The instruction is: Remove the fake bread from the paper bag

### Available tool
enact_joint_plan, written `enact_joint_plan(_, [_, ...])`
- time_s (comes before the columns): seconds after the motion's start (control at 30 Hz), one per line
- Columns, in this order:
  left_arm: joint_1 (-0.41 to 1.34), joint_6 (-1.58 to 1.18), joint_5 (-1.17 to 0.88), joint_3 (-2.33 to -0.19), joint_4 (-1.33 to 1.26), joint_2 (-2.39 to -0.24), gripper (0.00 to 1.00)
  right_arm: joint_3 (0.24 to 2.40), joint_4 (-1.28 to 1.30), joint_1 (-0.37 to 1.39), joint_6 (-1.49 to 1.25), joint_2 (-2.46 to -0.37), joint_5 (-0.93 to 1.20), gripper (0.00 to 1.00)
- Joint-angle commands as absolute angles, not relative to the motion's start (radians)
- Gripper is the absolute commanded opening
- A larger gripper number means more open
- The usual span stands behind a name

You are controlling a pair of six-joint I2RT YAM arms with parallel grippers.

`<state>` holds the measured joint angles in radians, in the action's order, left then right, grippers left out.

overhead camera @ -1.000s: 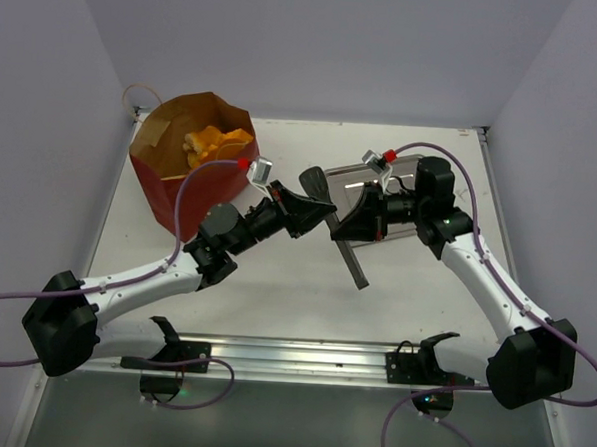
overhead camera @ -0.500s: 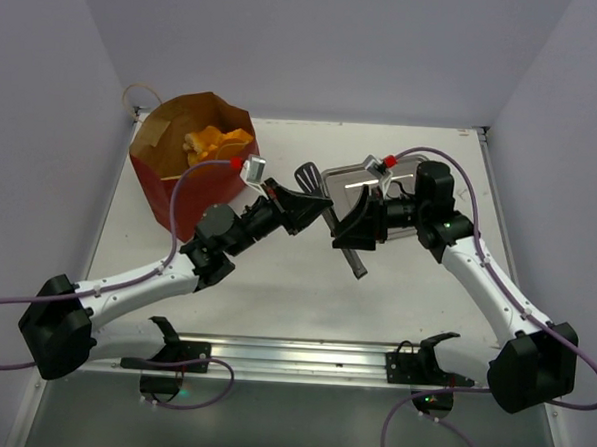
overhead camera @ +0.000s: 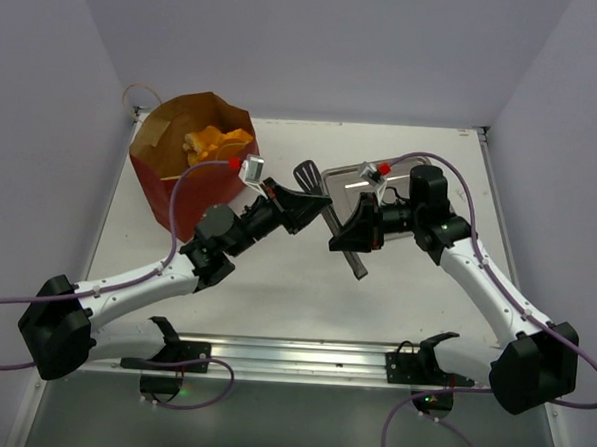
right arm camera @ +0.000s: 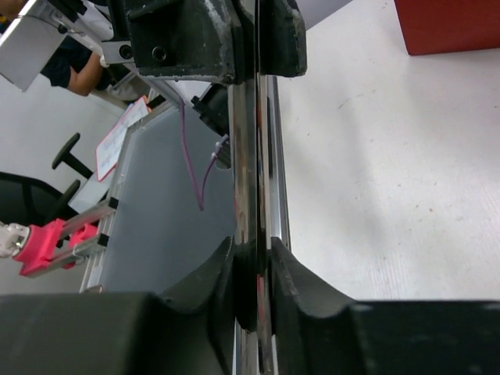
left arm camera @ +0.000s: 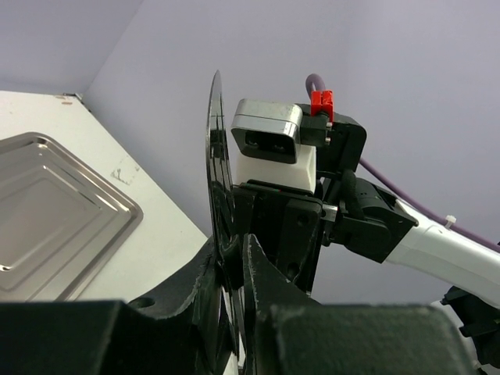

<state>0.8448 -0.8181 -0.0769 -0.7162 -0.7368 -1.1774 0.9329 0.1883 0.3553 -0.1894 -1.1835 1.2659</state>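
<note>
Bread [overhead camera: 218,139]: lower parts hidden by bag [overhead camera: 170,192] wall, count unclear | tray [overhead camera: 343,174]: near side under right gripper [overhead camera: 343,238] | spatula [overhead camera: 308,174]: shaft partly covered; edge-on in wrist views, blade tip visible in left one | bag: cropped at right wrist view's top corner.

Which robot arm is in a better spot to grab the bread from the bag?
Left. The left hand is nearer the paper bag holding the fake bread; the right hand is farther off. Both pinch the spatula, though.
</note>
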Motion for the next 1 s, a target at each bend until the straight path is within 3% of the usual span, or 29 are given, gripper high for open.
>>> enact_joint_plan(0.0, [0.847, -0.801, -0.041, -0.739, -0.775, -1.167, 0.09, 0.951, 0.196, 0.359, -0.156, -1.164, 1.264, 0.2])
enact_joint_plan(0.1, [0.847, -0.805, -0.044, -0.735, -0.776, -1.166, 0.11, 0.948, 0.193, 0.359, -0.158, -1.157, 1.266, 0.12])
enact_joint_plan(0.13, [0.847, -0.805, -0.046, -0.733, -0.778, -1.161, 0.16, 0.948, 0.193, 0.359, -0.156, -1.155, 1.264, 0.1])
enact_joint_plan(0.2, [0.847, -0.807, -0.049, -0.729, -0.779, -1.155, 0.33, 0.945, 0.193, 0.359, -0.158, -1.149, 1.266, 0.1])
enact_joint_plan(0.23, [0.847, -0.804, -0.045, -0.724, -0.77, -1.143, 0.58, 0.945, 0.195, 0.359, -0.156, -1.146, 1.266, 0.09])
enact_joint_plan(0.33, [0.847, -0.781, -0.009, -0.716, -0.711, -1.082, 0.82, 0.937, 0.204, 0.348, -0.147, -1.123, 1.259, 0.09])
enact_joint_plan(0.4, [0.845, -0.741, 0.032, -0.71, -0.639, -1.016, 0.93, 0.933, 0.221, 0.338, -0.134, -1.098, 1.241, 0.09])
enact_joint_plan(0.6, [0.845, -0.603, 0.194, -0.736, -0.273, -0.803, 0.99, 1.008, 0.434, 0.273, 0.052, -1.052, 1.051, 0.15])
enact_joint_plan(0.7, [0.845, -0.506, 0.289, -0.797, -0.079, -0.715, 0.99, 1.037, 0.543, 0.273, 0.169, -1.031, 0.849, 0.25])
enact_joint_plan(0.83, [0.845, -0.385, 0.391, -0.934, 0.156, -0.69, 0.99, 1.046, 0.589, 0.273, 0.241, -1.019, 0.732, 0.38])
enact_joint_plan(0.97, [0.845, -0.29, 0.497, -1.061, 0.308, -0.724, 0.99, 1.037, 0.586, 0.272, 0.253, -1.005, 0.683, 0.42])
